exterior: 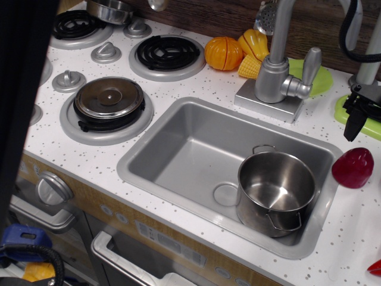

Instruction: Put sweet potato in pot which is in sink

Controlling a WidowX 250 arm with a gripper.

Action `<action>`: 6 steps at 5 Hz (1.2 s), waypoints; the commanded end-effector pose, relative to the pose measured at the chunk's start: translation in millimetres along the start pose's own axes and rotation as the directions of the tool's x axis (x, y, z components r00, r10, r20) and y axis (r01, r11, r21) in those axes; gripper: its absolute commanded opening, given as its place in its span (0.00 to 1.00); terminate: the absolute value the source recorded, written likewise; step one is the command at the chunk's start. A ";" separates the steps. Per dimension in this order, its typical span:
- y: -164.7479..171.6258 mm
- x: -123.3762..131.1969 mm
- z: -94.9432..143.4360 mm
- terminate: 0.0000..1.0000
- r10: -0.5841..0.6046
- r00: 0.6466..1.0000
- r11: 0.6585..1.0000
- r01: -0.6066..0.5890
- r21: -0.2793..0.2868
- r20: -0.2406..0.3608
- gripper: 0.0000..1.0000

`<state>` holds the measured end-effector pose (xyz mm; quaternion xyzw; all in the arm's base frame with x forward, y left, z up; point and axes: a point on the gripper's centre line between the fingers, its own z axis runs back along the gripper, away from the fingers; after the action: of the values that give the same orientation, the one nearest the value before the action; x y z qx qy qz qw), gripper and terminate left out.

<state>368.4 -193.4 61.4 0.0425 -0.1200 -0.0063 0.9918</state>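
White speckled table: sweet potato (352, 167) sits right of the sink (178, 143); gripper (356, 113) above it, jaws' state indiscernible; should descend straight before carrying to pot (275, 192).

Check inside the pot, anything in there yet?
Nothing visible: the pot in the sink shows bare steel floor. The near wall hides a strip of the floor. The sweet potato sits on the counter, right of the sink.

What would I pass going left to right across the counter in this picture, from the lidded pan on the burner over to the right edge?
Lidded pan → orange pumpkin toy → steel pot in the right end of the sink → dark-red sweet potato on the counter → black gripper just above it at the right edge.
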 end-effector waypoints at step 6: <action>18.5 6.2 -34.5 0.00 -0.029 0.996 0.998 0.034 -0.052 0.088 1.00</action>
<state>376.9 -176.3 18.0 0.0211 -0.1428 -0.0353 0.9889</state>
